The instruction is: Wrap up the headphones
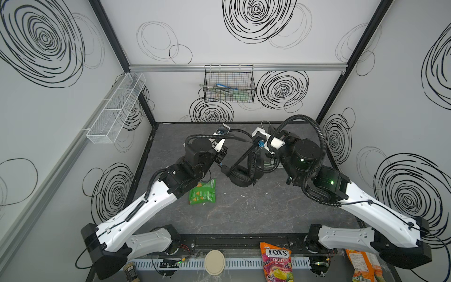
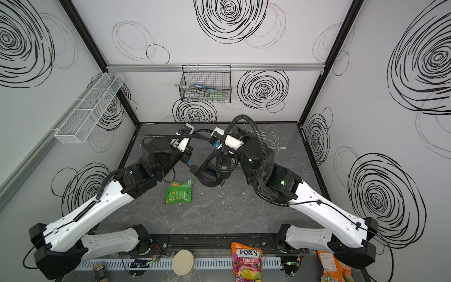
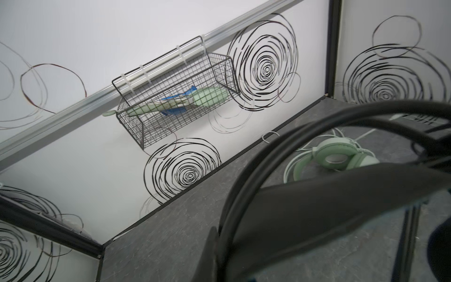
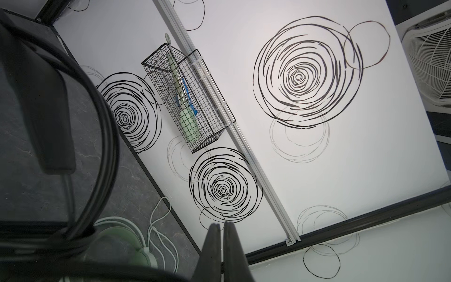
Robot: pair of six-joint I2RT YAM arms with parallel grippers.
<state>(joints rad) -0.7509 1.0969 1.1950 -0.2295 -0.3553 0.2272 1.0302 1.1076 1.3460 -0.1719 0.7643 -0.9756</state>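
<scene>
Two clenched grippers of mine, left gripper [image 1: 221, 161] and right gripper [image 4: 220, 227], close by the black headset [image 1: 240, 177].
I cannot tell whether both grip it; it hangs above mid table [image 1: 244, 214], green headset [image 3: 336, 158] farther back.

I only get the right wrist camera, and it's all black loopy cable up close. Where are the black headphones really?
Observer: In both top views the black headphones are above the middle of the table, between the left arm and the right arm.
Child: Is anything on the table?
Observer: Yes, a green snack bag lies beside the left arm, apart from the black headphones.
Child: I see a bit of green stuff. What is it?
Observer: The left wrist view shows the mint green headphones lying near the back wall, with one whole ear cup showing.
</scene>
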